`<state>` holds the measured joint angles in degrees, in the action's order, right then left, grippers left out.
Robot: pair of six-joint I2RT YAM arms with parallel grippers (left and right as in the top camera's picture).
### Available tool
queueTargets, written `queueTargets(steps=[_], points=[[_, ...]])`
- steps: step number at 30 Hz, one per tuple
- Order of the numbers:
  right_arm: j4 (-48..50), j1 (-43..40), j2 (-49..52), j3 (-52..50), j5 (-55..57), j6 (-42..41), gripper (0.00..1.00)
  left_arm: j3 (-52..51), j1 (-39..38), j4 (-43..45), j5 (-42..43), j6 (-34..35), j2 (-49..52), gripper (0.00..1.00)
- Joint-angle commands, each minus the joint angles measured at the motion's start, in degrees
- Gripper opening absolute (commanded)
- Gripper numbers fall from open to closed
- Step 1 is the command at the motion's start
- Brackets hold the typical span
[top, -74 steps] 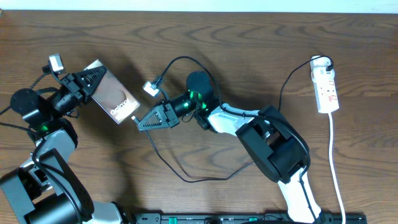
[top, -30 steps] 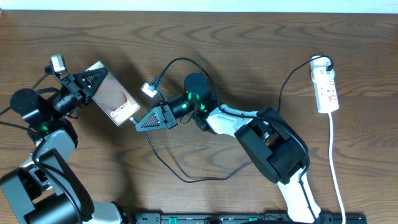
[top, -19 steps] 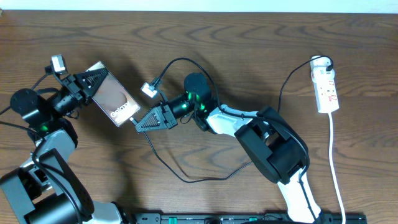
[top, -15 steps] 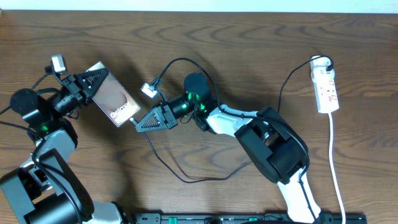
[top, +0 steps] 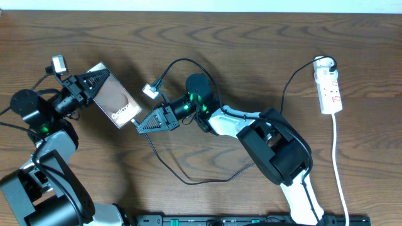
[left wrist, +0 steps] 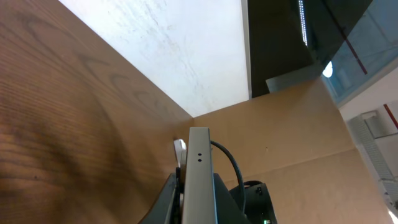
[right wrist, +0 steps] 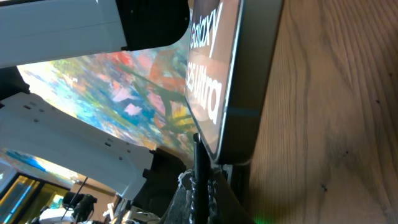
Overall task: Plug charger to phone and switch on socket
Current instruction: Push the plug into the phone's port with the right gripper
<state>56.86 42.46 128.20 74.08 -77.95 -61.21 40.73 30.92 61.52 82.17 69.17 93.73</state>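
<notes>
My left gripper (top: pixel 94 82) is shut on the upper end of the phone (top: pixel 115 100) and holds it tilted above the table at the left. In the left wrist view the phone's thin edge (left wrist: pixel 199 177) stands between my fingers. My right gripper (top: pixel 141 123) is shut on the charger's plug tip (right wrist: pixel 198 163), which touches the phone's lower end (right wrist: pixel 233 93) by its "Galaxy S25 Ultra" strip. I cannot tell whether the tip is inside the port. The charger cable (top: pixel 283 94) loops across the table to its black plug (top: pixel 330 61) in the white socket (top: pixel 329 88) at the far right.
The socket's white cord (top: pixel 340 169) runs down the right side to the front edge. A thicker black arm cable (top: pixel 182 60) arcs above my right wrist. A black rail (top: pixel 251 220) lies along the front edge.
My right gripper has moved slightly left with the plug tip, closer to the phone's lower end. Over the last second nothing has visibly moved.
</notes>
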Motion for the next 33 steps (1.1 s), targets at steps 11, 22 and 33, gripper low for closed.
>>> queueTargets(steps=[11, 22, 33], points=[[-0.13, 0.02, -0.59, 0.39, 1.97, 0.79, 0.01, 0.83, -0.90, 0.46, 1.31, 0.07, -0.92, 0.07], [-0.11, 0.02, -0.59, 0.39, 1.97, 0.39, 0.01, 0.83, -2.51, 0.50, 0.79, -0.15, -0.92, 0.07], [-0.07, -0.33, -0.59, 0.39, 3.10, -0.70, 0.01, 0.83, -2.51, 0.72, 6.62, -2.25, -0.92, 0.07]])
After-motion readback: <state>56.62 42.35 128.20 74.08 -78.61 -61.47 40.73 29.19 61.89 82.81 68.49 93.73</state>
